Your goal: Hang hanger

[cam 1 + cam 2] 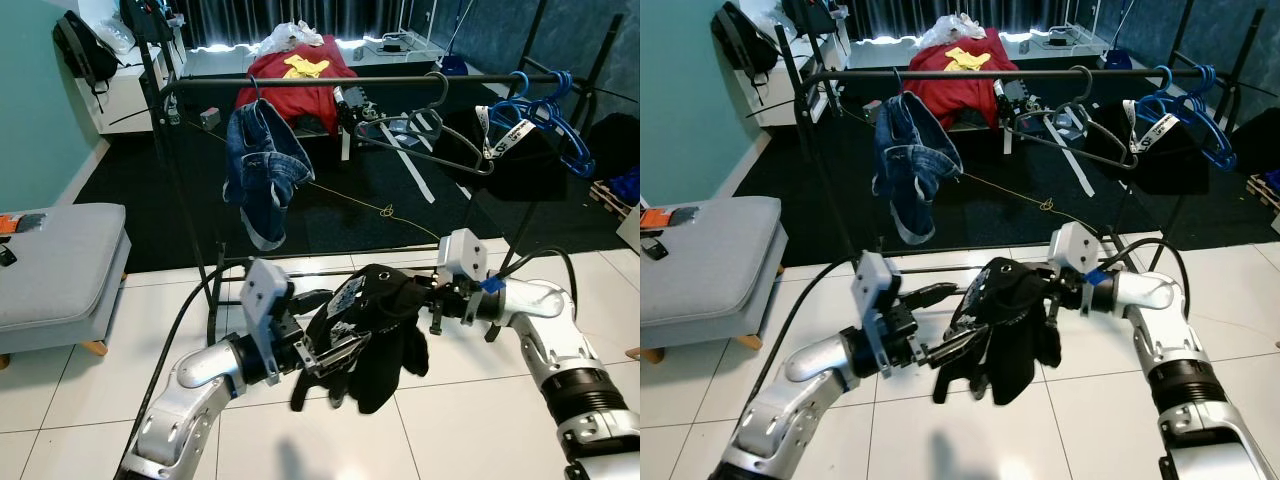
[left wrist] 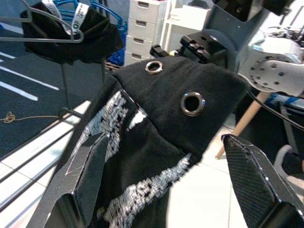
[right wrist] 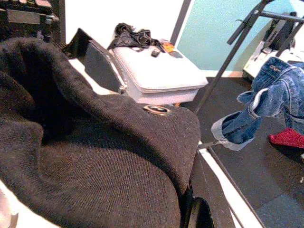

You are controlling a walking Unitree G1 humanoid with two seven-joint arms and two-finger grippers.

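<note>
Both arms reach forward at frame centre, carrying a black hoodie (image 1: 378, 325) between them, below the rail (image 1: 360, 82). It looks soft and floppy, light, likely to sag; best held near the eyelets. Left gripper (image 1: 335, 355) fingers (image 2: 83, 178) are spread around the cloth. Right gripper (image 1: 425, 300) fingers pinch the hoodie's edge.

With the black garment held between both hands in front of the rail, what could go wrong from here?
1. The black garment hangs loose below both hands; it may slip from the left hand, whose fingers look open around the cloth.
2. The right hand is buried in fabric, so its hold is hard to judge.
3. The rail already carries jeans and blue hangers, which lifting could snag.
</note>
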